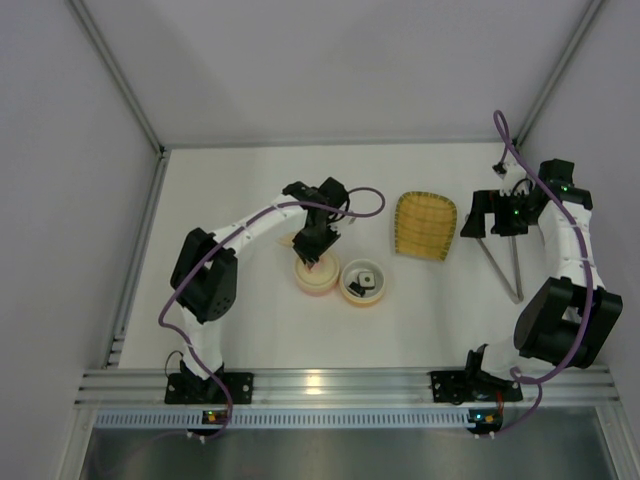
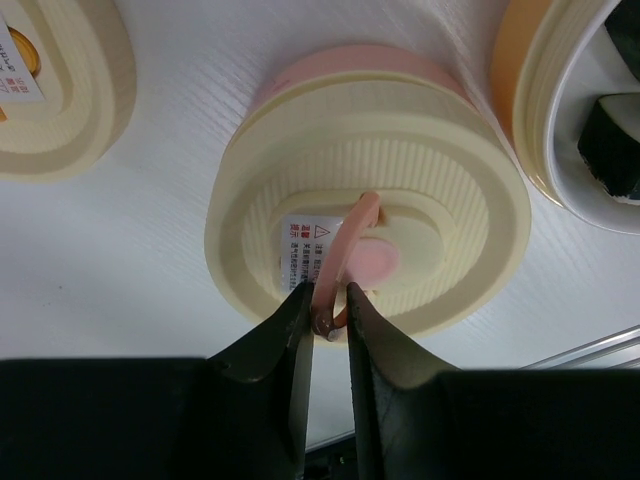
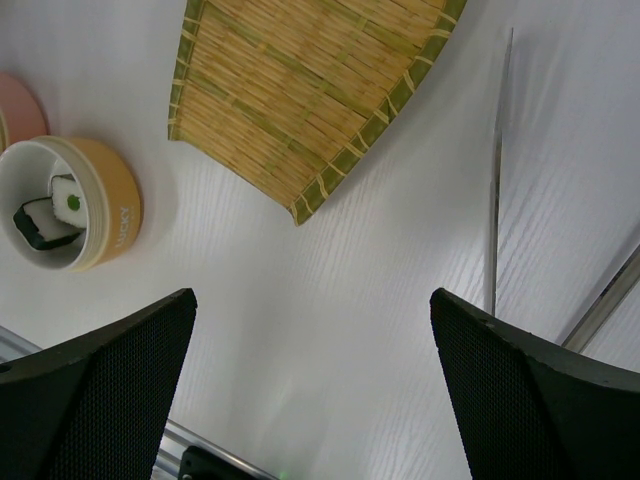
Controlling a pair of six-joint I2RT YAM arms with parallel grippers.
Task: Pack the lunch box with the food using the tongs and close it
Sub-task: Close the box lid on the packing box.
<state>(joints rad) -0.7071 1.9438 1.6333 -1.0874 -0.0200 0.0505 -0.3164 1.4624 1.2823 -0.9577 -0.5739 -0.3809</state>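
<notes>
Left claw (image 2: pixel 328 300) pinching the pink strap (image 2: pixel 347 235) of a cream lid (image 2: pixel 440 190) mid-desk, right claw (image 3: pixel 312 300) wide open and empty, tongs (image 1: pixel 505 265) lying near the desk's right edge, two sushi (image 3: pixel 62 196) in the orange box (image 3: pixel 115 215) beside the lid.

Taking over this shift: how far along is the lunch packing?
Done: tray empty, sushi in the orange box, tongs laid down. In hand: left gripper pinches the tab on the pink box lid; right gripper open, empty. Left: orange box still open.
</notes>
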